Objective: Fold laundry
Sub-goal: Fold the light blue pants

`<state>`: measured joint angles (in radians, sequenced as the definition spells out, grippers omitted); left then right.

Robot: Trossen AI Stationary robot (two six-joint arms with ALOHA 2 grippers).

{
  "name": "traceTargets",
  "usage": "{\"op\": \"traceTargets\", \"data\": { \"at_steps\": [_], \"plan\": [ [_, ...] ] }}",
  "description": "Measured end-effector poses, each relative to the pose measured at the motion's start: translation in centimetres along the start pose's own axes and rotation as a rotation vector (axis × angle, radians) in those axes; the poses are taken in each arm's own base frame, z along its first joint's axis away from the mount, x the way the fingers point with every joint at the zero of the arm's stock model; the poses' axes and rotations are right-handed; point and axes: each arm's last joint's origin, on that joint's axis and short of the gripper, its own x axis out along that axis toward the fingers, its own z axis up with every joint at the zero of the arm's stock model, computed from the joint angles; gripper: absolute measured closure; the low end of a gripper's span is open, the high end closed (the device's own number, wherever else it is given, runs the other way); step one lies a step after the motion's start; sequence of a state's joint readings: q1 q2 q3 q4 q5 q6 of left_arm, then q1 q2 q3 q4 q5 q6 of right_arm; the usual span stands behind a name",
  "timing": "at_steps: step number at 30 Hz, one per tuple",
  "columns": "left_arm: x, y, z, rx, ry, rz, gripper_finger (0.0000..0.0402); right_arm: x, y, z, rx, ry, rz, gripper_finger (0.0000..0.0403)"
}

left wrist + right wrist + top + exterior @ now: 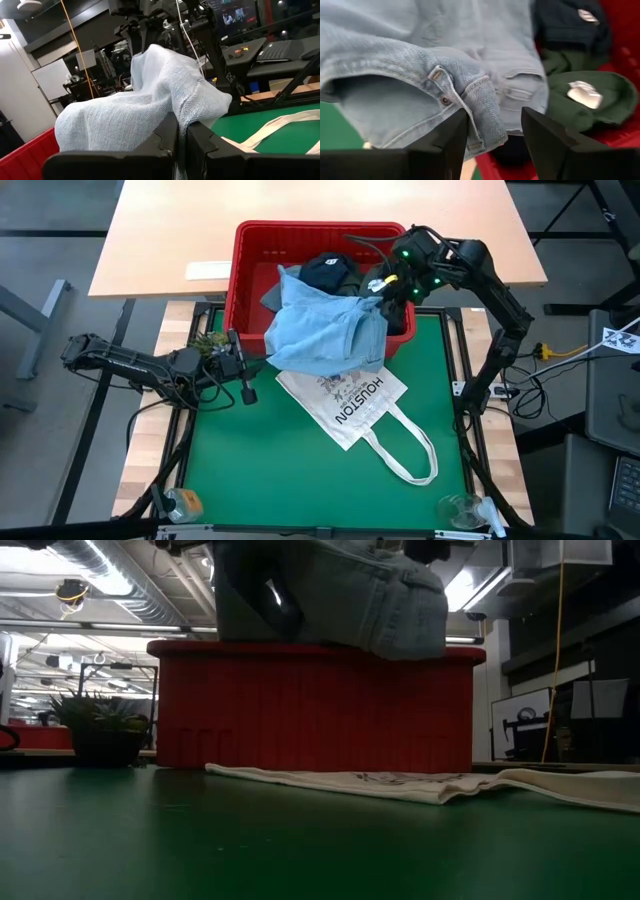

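A light blue denim garment [325, 330] lies draped over the near rim of the red basket [250, 270], and its lower part hangs well above the green mat. A navy garment [325, 270] and a dark olive one [580, 100] lie in the basket. My left gripper [182, 135] reaches in level from the table's left and is shut on the denim. My right gripper [495, 130] hangs over the basket's right part, slanting down. It is open, and the denim's buttoned waistband [470, 105] lies just beyond its fingers. I cannot tell whether they touch it. My left gripper pinches the denim garment's left edge [175, 117] between its two fingers, coming level from the table's left. One layer or several, I cannot tell. From the fingers the cloth rises in a slack hump toward the basket, with the rest resting on the rim.
A white "HOUSTON" tote bag [345, 400] lies flat on the mat, partly under the denim, with its long handles toward the near right. A small potted plant [208, 340] stands by the left arm. Small clear items [465, 510] sit at the near edge.
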<state>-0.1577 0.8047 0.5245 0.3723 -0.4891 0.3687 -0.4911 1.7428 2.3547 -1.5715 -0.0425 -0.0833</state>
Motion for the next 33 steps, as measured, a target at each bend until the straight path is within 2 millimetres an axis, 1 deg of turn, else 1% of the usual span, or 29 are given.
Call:
{"op": "traceTargets", "data": {
  "at_steps": [8, 13, 16, 22, 25, 27, 29, 33],
  "plan": [
    [0.0, 0.0, 0.0, 0.000, 0.000, 0.001, 0.0390, -0.2, -0.2, -0.1, 0.000, -0.001, -0.060, 0.0221],
    [0.0, 0.0, 0.0, -0.003, 0.000, 0.001, 0.0390, -1.3, 0.0, -0.5, 0.000, -0.026, -0.051, 0.0221],
    [0.0, 0.0, 0.0, -0.003, 0.000, 0.001, 0.0390, -2.7, 0.1, -1.0, -0.002, -0.060, -0.035, 0.0221],
    [0.0, 0.0, 0.0, -0.003, 0.000, 0.000, 0.0390, -6.6, 0.4, -2.9, -0.056, -0.152, -0.063, 0.0221],
    [0.0, 0.0, 0.0, -0.002, 0.000, 0.000, 0.0390, -8.3, 0.5, -3.8, -0.027, -0.195, -0.077, 0.0221],
    [0.0, 0.0, 0.0, -0.003, 0.000, 0.000, 0.0390, -9.2, 0.7, -4.5, 0.031, -0.220, -0.023, 0.0221],
    [0.0, 0.0, 0.0, -0.003, 0.000, 0.000, 0.0390, -9.7, 1.1, -5.4, 0.038, -0.224, 0.072, 0.0221],
    [0.0, 0.0, 0.0, -0.003, 0.000, 0.000, 0.0390, -9.4, 1.9, -7.8, 0.030, -0.167, 0.270, 0.0221]
  ]
}}
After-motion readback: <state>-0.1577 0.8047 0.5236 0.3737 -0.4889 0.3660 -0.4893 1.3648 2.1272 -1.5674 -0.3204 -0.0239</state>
